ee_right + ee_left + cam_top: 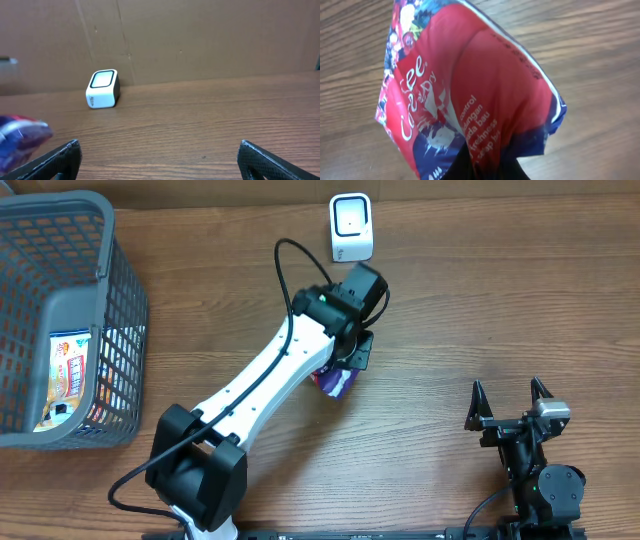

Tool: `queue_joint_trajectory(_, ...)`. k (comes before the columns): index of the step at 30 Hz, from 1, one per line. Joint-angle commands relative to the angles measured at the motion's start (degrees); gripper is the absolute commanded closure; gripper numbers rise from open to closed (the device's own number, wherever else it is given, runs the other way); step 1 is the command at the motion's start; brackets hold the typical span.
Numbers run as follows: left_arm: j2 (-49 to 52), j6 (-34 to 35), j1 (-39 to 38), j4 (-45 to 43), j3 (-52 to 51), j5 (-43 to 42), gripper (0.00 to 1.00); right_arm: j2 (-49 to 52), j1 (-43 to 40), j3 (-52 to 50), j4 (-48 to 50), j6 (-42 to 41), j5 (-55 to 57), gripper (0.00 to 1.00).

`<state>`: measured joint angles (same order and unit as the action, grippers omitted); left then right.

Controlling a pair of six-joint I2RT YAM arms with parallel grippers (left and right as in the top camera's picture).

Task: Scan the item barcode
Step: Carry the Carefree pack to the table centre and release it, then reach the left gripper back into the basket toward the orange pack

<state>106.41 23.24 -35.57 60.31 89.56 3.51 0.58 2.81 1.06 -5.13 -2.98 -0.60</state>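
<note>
Grey plastic mesh basket (105,240) sits at the brown wooden desk's (470,300) left edge. Left gripper (346,366) pinches the red-and-blue pantyliner packet (470,90) mid-desk, probably to face the small white box scanner (351,227) at the far edge. Right gripper (508,395) is parked at the near edge, jaws spread, holding nothing.

The basket (60,320) sits at the far left of the counter (480,300), with a packet (68,375) lying inside it. The scanner (351,227) stands at the back edge, near the middle. The left arm (270,370) reaches diagonally from the front edge toward it. The left gripper (352,358) is in front of the scanner and apart from it, with the pouch (335,383) in its jaws over the counter. The right gripper (512,402) sits well to the right, near the front edge, with the scanner ahead on its left.
</note>
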Motion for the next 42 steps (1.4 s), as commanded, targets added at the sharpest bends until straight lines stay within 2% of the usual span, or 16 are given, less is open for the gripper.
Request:
queue_joint_trajectory(1,-0.35,0.76,0.33,-3.13,-3.80,6.99,0.96,-0.42,0.07,-0.59,0.28,0.04,0.55,0.00)
queue_joint_trajectory(2,-0.33,0.39,0.33,-3.93,-4.39,7.58,0.96,-0.42,0.07,-0.59,0.28,0.04,0.55,0.00)
queue_joint_trajectory(3,-0.33,-0.20,0.33,-4.55,-4.66,7.41,0.89,-0.42,0.07,-0.59,0.28,0.04,0.55,0.00)
queue_joint_trajectory(5,-0.35,-0.20,0.33,-4.76,-4.52,7.37,0.71,-0.42,0.07,-0.59,0.28,0.04,0.55,0.00)
queue_joint_trajectory(6,-0.35,-0.59,0.33,-4.55,-3.91,7.23,0.55,-0.42,0.07,-0.59,0.28,0.04,0.55,0.00)
queue_joint_trajectory(7,-0.35,-0.59,0.33,-3.93,-3.15,6.88,0.48,-0.42,0.07,-0.59,0.28,0.04,0.55,0.00)
queue_joint_trajectory(9,-0.35,-0.55,0.33,-1.49,-0.07,4.37,0.38,-0.42,0.07,-0.59,0.28,0.04,0.55,0.00)
queue_joint_trajectory(12,-0.37,-0.50,0.55,5.35,10.23,-1.14,0.34,-0.42,0.07,-0.59,0.28,0.04,0.55,0.00)
queue_joint_trajectory(14,-0.46,-0.50,0.83,9.35,16.55,-2.56,0.27,-0.42,0.07,-0.59,0.28,0.04,0.55,0.00)
queue_joint_trajectory(17,-0.46,-0.50,1.62,16.57,27.23,-2.73,0.00,-0.42,0.07,-0.59,0.28,0.04,0.55,0.00)
queue_joint_trajectory(25,-0.85,-0.50,4.50,36.41,48.24,-0.74,0.00,-0.42,0.07,-0.59,0.28,0.04,0.55,0.00)
queue_joint_trajectory(29,-4.39,-2.05,6.19,36.50,48.87,-1.40,0.00,-0.42,0.07,-0.59,0.28,0.04,0.55,0.00)
queue_joint_trajectory(33,-10.88,-2.73,11.39,36.50,48.87,-1.60,0.00,-0.42,0.07,-0.59,0.28,0.04,0.55,0.00)
queue_joint_trajectory(36,-16.50,-4.11,17.22,36.50,48.61,-1.66,0.00,-0.42,0.07,-0.59,0.28,0.04,0.55,0.00)
queue_joint_trajectory(38,-22.14,-5.27,24.52,36.50,48.37,-1.66,0.00,-0.42,0.07,-0.59,0.26,0.04,0.55,0.00)
queue_joint_trajectory(42,-27.50,-5.51,34.01,36.50,47.78,-1.64,0.00,-0.42,0.07,-0.59,0.28,0.04,0.55,0.00)
